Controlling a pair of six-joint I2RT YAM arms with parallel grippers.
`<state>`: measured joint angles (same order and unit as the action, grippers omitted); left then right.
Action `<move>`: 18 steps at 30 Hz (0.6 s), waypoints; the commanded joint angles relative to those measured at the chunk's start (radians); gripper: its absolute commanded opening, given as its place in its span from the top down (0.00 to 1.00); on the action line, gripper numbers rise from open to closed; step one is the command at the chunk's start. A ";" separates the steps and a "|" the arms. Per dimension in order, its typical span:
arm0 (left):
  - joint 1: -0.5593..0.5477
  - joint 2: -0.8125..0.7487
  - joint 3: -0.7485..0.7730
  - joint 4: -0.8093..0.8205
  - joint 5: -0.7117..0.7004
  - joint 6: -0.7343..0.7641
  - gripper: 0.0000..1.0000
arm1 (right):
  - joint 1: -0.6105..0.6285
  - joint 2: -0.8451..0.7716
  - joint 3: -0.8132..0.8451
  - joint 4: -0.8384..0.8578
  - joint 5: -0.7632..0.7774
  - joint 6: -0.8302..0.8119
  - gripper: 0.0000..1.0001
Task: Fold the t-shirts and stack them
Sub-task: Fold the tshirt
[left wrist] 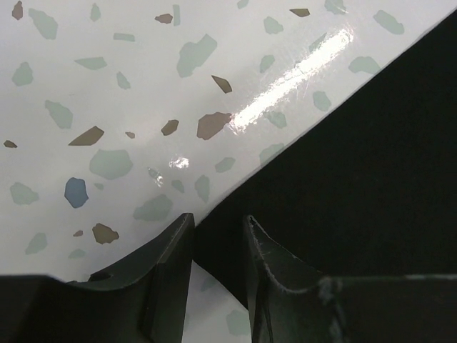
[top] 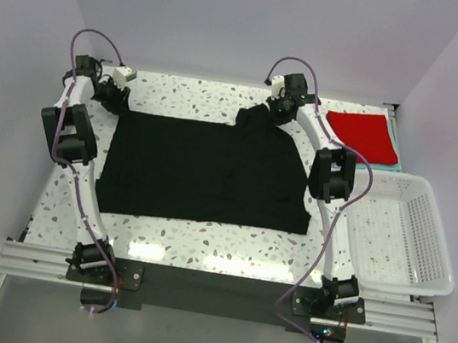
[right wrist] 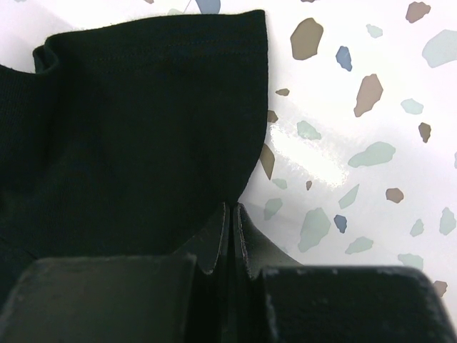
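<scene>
A black t-shirt (top: 203, 172) lies spread flat across the middle of the speckled tabletop (top: 202, 235). At its upper left corner the left pincer (left wrist: 220, 225) stands partly open. Its two fingers (left wrist: 175, 261) straddle the edge of the cloth, and bare tabletop shows in the gap lower down. At the upper right of the shirt the right pincer (right wrist: 233, 209) is closed. Its tips are pressed together on the edge of a sleeve, which bunches up slightly there. In the upper right of the overhead view a folded red t-shirt (top: 360, 132) rests on a teal t-shirt (top: 395, 149), of which only a strip shows. A white basket (top: 440, 246) sits just below them along the right side.
</scene>
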<state>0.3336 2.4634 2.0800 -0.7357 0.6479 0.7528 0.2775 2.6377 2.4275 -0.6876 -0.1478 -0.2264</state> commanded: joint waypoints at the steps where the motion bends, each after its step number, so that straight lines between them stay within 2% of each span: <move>1: 0.015 0.032 0.019 -0.077 -0.001 0.016 0.62 | -0.001 0.001 -0.024 -0.076 0.036 -0.017 1.00; 10: 0.016 0.016 0.017 -0.021 0.045 -0.015 0.87 | -0.001 -0.033 -0.024 -0.072 0.024 -0.014 1.00; 13: 0.016 -0.020 -0.006 0.012 0.065 -0.017 1.00 | -0.006 -0.064 -0.030 -0.064 0.005 -0.002 1.00; 18: 0.018 -0.130 -0.109 0.085 0.087 -0.004 1.00 | -0.015 -0.130 -0.062 -0.061 -0.025 0.012 1.00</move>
<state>0.3424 2.4329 2.0151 -0.6979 0.6872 0.7441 0.2737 2.6099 2.3924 -0.6991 -0.1513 -0.2249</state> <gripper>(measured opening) 0.026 0.015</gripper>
